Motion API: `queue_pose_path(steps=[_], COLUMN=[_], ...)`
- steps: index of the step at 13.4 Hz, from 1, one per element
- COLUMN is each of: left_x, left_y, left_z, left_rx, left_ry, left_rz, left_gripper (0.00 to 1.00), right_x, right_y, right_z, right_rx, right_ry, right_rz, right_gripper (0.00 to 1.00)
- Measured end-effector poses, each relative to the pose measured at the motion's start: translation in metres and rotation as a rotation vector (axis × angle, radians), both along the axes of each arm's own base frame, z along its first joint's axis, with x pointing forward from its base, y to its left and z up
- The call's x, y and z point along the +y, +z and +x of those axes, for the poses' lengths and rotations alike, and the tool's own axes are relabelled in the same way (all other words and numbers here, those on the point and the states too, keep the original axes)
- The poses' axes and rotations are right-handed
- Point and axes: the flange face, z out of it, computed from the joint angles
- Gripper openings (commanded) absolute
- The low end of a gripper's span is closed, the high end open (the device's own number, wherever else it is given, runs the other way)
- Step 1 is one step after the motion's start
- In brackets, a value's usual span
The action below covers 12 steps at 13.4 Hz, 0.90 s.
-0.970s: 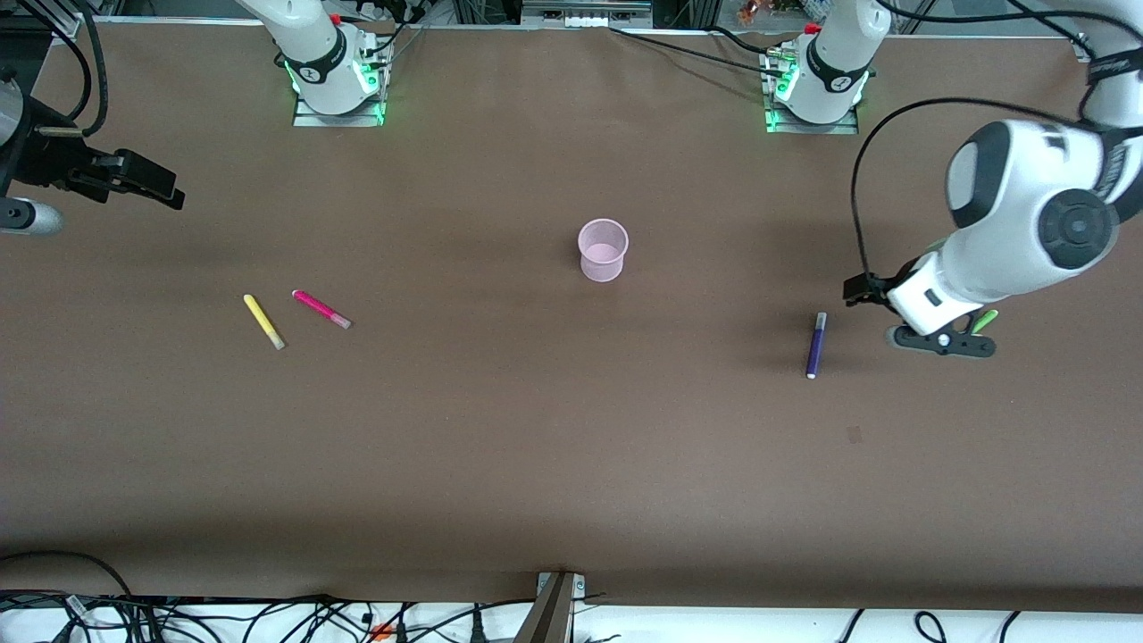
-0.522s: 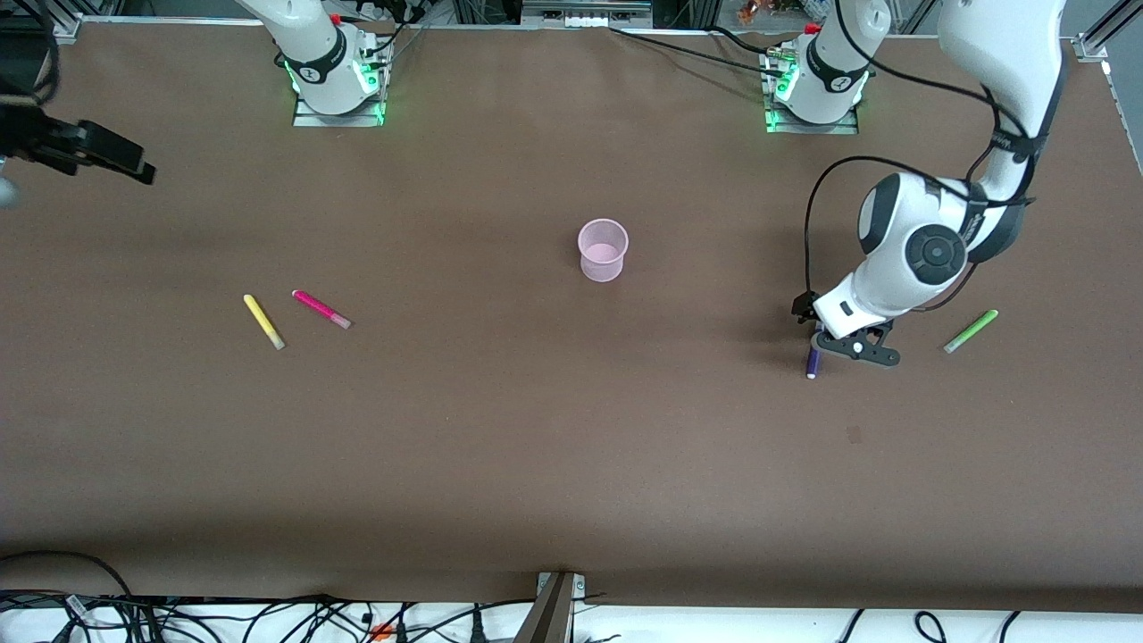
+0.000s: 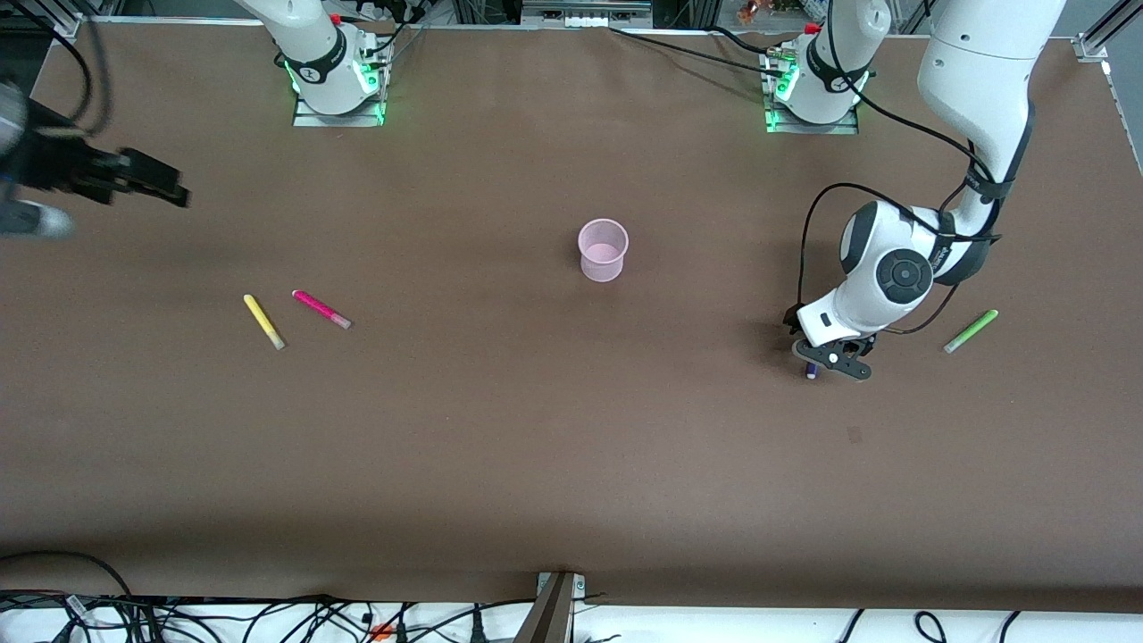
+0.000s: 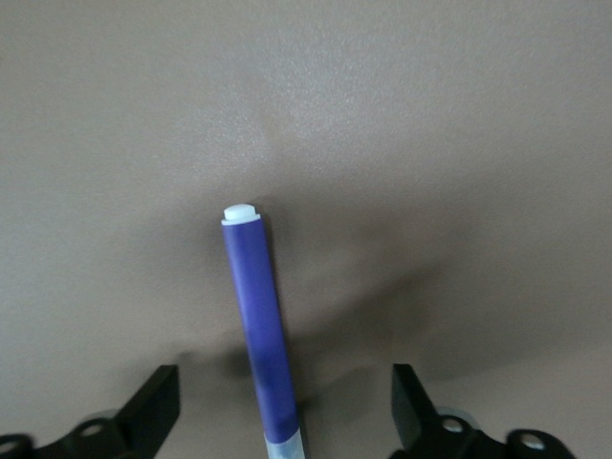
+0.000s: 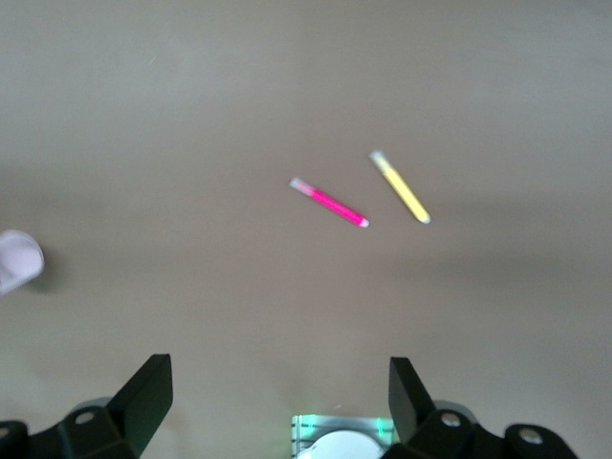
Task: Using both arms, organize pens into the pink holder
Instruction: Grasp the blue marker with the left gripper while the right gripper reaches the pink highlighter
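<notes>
The pink holder [image 3: 603,250] stands upright mid-table, and shows at the edge of the right wrist view [image 5: 17,261]. The dark purple pen [image 4: 256,323] lies on the table between the open fingers of my left gripper [image 3: 835,359], which is low over it; only its tip [image 3: 811,372] shows in the front view. The light green pen [image 3: 971,330] lies toward the left arm's end. The yellow pen [image 3: 263,321] and magenta pen [image 3: 321,309] lie toward the right arm's end. My right gripper [image 3: 147,183] is open, empty, high over the table's right-arm end.
The two arm bases [image 3: 335,76] [image 3: 814,85] stand along the table edge farthest from the front camera. A metal bracket [image 3: 555,607] and loose cables sit at the edge nearest that camera.
My left gripper has swung from over the green pen to the purple pen and lowered over it. My right gripper has shifted slightly at the table's end.
</notes>
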Motion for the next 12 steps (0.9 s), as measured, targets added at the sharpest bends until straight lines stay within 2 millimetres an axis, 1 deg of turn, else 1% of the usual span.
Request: queue_pose_path(steps=[1, 2, 3, 4, 6, 7, 8, 9, 10, 11, 12], left_x=[0.002, 0.006, 0.012, 0.016, 0.020, 0.019, 0.018, 0.018, 0.018, 0.015, 0.008], left_y=[-0.002, -0.003, -0.004, -0.003, 0.000, 0.001, 0.002, 0.002, 0.004, 0.009, 0.017], left_z=[0.001, 0.001, 0.002, 0.004, 0.007, 0.008, 0.008, 0.009, 0.011, 0.013, 0.016], left_rx=[-0.002, -0.002, -0.002, -0.004, -0.011, -0.012, -0.014, -0.016, -0.019, -0.020, -0.019], left_ry=[-0.012, -0.022, -0.034, -0.049, -0.071, -0.079, -0.081, -0.081, -0.083, -0.088, -0.101], left_rz=[-0.002, -0.003, -0.004, -0.006, -0.008, -0.009, -0.009, -0.009, -0.009, -0.010, -0.013], left_gripper=[0.51, 0.34, 0.12, 0.00, 0.00, 0.00, 0.00, 0.00, 0.00, 0.00, 0.00], right_x=[0.016, 0.026, 0.031, 0.036, 0.044, 0.051, 0.056, 0.059, 0.058, 0.056, 0.054], right_y=[-0.029, -0.054, -0.072, -0.088, -0.127, -0.151, -0.173, -0.189, -0.198, -0.201, -0.199], right_z=[0.005, 0.007, 0.008, 0.007, 0.000, -0.011, -0.028, -0.045, -0.061, -0.072, -0.077], right_rx=[0.013, 0.021, 0.017, 0.010, -0.037, -0.068, -0.088, -0.099, -0.106, -0.114, -0.128], right_ry=[0.076, 0.153, 0.230, 0.297, 0.424, 0.498, 0.566, 0.622, 0.663, 0.685, 0.696], right_rz=[0.009, 0.021, 0.035, 0.047, 0.068, 0.076, 0.082, 0.086, 0.089, 0.090, 0.088], right_gripper=[1.00, 1.00, 1.00, 1.00, 1.00, 1.00, 1.00, 1.00, 1.00, 1.00, 1.00])
